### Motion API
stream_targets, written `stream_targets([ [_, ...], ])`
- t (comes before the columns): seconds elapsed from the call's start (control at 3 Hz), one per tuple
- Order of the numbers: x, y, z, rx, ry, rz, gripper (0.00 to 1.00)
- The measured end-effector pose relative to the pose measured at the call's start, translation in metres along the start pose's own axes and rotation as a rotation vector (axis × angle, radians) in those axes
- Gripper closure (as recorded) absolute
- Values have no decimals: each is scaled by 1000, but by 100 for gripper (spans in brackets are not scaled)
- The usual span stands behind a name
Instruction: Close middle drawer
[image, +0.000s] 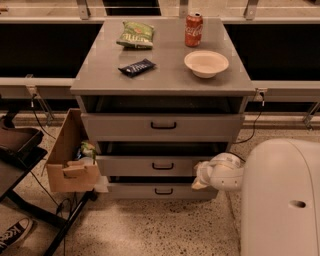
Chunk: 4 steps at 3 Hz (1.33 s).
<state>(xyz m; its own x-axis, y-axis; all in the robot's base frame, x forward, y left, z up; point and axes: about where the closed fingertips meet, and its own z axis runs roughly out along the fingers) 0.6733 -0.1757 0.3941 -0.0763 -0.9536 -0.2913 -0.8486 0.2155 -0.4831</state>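
Claw (200, 176) on smooth rounded white arm (227, 172), at right end of flat grey middle drawer (145, 165), grip state unclear.

Our gripper (200, 176) sits at the right end of the front of the middle drawer (150, 165), and our own white body (282, 200) fills the room just right of it. On the left an open cardboard box (70, 162) stands against the cabinet's side, crowding that end of the drawer, with a black cart (17, 150) beyond it. The speckled floor (150, 225) before the fronts lies open to us, though the top drawer (162, 126) juts out above the middle one
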Motion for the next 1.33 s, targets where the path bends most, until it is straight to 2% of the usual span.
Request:
stream_targets([
  [0.33, 0, 0, 0, 0, 0, 0, 3],
  [0.67, 0, 0, 0, 0, 0, 0, 13],
  [1.0, 0, 4, -2, 0, 0, 0, 31],
  [1.33, -3, 9, -11, -12, 9, -26, 54],
])
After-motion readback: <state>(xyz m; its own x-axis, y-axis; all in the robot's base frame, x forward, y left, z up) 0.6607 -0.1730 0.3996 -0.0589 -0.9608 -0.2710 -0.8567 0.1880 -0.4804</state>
